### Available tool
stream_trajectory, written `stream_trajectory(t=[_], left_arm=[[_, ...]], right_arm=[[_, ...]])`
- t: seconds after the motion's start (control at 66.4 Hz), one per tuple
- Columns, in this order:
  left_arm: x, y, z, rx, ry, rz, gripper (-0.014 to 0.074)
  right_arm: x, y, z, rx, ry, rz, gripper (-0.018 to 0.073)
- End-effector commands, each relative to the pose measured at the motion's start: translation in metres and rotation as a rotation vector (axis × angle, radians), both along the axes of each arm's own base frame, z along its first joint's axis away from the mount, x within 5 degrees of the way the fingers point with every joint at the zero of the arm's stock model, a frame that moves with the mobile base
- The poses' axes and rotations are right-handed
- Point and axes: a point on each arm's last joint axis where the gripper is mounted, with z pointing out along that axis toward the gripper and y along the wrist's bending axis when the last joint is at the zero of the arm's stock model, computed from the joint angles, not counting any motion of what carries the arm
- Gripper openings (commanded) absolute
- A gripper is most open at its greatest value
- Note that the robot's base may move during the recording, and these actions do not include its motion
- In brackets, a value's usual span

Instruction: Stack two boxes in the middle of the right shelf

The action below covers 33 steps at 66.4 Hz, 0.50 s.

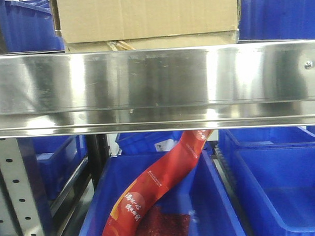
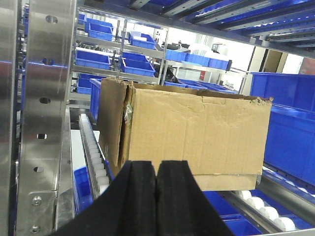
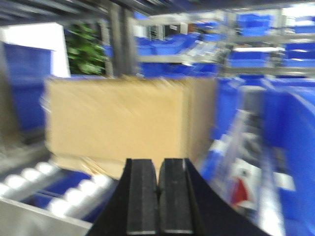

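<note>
- Front view: open box (image 1: 147, 14) at top centre of frame, flap folded down in front, only a thin strip of the box's own wall showing under it, with yellowish tape scraps at its front edge.
- Box resting above the steel shelf lip (image 1: 156, 84), which spans the full width at mid frame; rivet (image 1: 309, 65) at far right.
- Blue bins (image 1: 285, 180) below the lip in the lower half; red printed bag (image 1: 160, 191) draped in the lower centre bin.
- Perforated upright (image 1: 14, 192) at lower left.
- Left wrist view: left gripper (image 2: 156, 196) at bottom centre, black pads pressed together, nothing between them, clear of the cardboard.
- Same view: large box filling centre frame, dented top edge, its own wall showing beneath the hanging flap at lower right; white rollers (image 2: 263, 209) at lower right.
- Right wrist view: heavily blurred; right gripper (image 3: 158, 196) at bottom centre, pads pressed together and empty.
- Same view: single open box at centre left, well apart from the pads; rollers faintly visible at lower left.
- Judgement on progress: only 1 open box seen on the shelf; no stack seen.
- Judgement on remainder: stacking still to be done.
</note>
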Motion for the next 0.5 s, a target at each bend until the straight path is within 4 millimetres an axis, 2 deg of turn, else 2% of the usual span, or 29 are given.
stream_trajectory(t=[0.0, 0.105, 0.241, 0.346, 0.482], left_arm=[[-0.001, 0.000, 0.001, -0.012, -0.017, 0.000, -0.0091], [-0.001, 0.000, 0.001, -0.012, -0.017, 0.000, -0.0091], [-0.001, 0.000, 0.001, -0.012, -0.017, 0.000, -0.0091], [-0.001, 0.000, 0.001, -0.012, -0.015, 0.000, -0.0091], [-0.002, 0.001, 0.001, -0.013, -0.017, 0.000, -0.0091]], right_arm=[[-0.010, -0.005, -0.016, -0.075, -0.020, -0.050, -0.0169], [-0.019, -0.010, -0.038, -0.137, -0.034, -0.141, -0.0169], [-0.023, -0.013, -0.072, -0.070, -0.053, -0.227, -0.0169], [-0.016, -0.016, -0.098, -0.070, -0.036, -0.290, -0.0169], [-0.011, -0.017, -0.117, -0.034, -0.023, -0.320, -0.0169]])
